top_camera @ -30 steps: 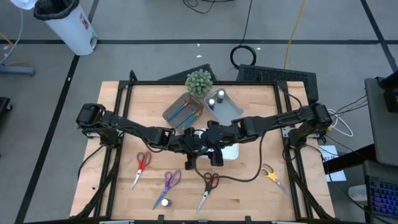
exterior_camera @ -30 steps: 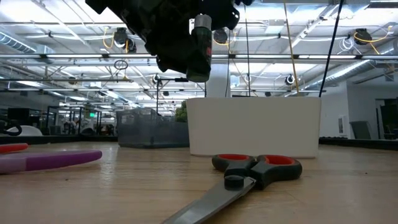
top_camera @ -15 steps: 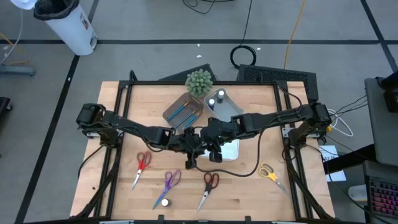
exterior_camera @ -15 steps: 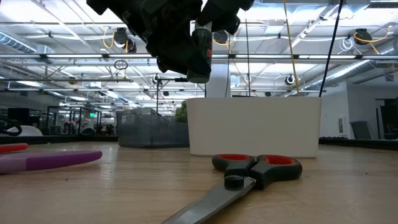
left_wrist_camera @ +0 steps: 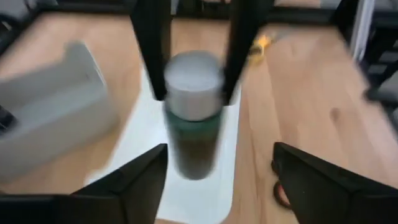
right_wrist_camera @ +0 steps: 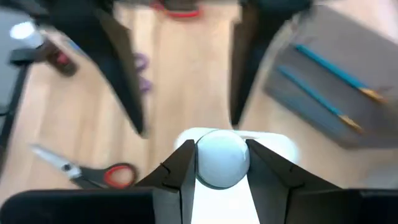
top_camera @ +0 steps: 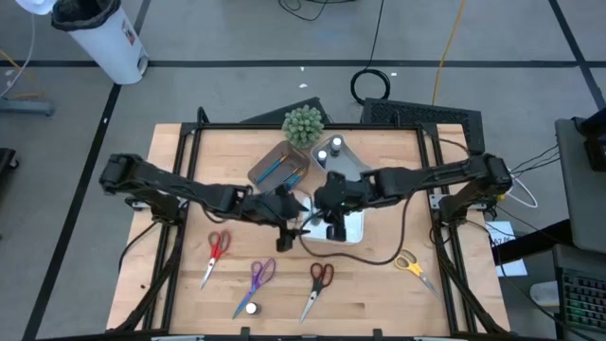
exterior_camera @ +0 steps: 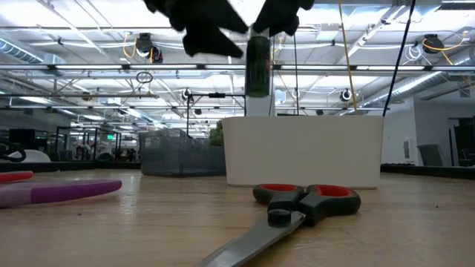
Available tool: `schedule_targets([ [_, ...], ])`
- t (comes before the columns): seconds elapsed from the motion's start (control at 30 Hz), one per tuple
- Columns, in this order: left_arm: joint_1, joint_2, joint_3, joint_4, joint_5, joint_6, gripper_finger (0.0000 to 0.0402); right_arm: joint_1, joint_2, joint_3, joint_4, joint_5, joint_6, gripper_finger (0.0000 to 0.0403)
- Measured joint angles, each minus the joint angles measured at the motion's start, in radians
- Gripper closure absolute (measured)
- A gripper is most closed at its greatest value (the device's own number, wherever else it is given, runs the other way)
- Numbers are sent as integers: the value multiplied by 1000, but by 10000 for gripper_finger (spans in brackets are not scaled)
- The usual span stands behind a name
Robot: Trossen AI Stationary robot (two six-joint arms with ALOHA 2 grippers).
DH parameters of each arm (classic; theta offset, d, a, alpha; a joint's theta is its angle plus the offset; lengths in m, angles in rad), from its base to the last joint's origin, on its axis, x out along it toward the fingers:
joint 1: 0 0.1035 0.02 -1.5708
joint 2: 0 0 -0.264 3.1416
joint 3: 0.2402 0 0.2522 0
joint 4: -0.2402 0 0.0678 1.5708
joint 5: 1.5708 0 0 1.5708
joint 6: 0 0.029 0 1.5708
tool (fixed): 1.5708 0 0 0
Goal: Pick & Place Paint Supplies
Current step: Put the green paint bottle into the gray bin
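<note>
**Bottle held above the white tray**

Hanging over the white tray near the middle of the table, a small dark bottle with a white cap sits clamped between the fingers of the right gripper, which pinch it by the cap. In the low view the bottle is upright and well clear of the tray's wall, in mid-air. The left gripper faces it from close by, its jaws spread wide on either side and touching nothing (the left wrist view shows the bottle between the right arm's two dark fingers, not its own).

Other supplies lie about the table. In the brown tray rest blue-handled brushes, and the pale blue-grey tray beside it holds two white-capped bottles. A green spiky plant stands at the far edge, just behind those trays. Along the near side lie red scissors at the left, purple scissors with another bottle by the blades, a dark-and-red pair in the middle, and yellow-handled scissors at the right.
</note>
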Motion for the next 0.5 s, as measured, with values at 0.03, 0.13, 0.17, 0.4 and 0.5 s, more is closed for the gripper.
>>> schedule_targets([
  [0.03,2,-24,0,-4,0,0,92,-1,-18,0,-15,26,3,302],
  [0.13,2,-72,1,-8,-2,13,71,-20,-69,-2,-52,93,3,302],
  [0.17,-4,-83,-2,-6,-5,23,66,-34,-87,-2,-57,109,5,302],
  [0.4,-9,-171,-74,0,-77,-15,45,-194,-199,-80,-111,145,18,302],
  [0.5,-11,-229,-132,-3,-137,-31,44,-280,-244,-146,-101,142,24,302],
])
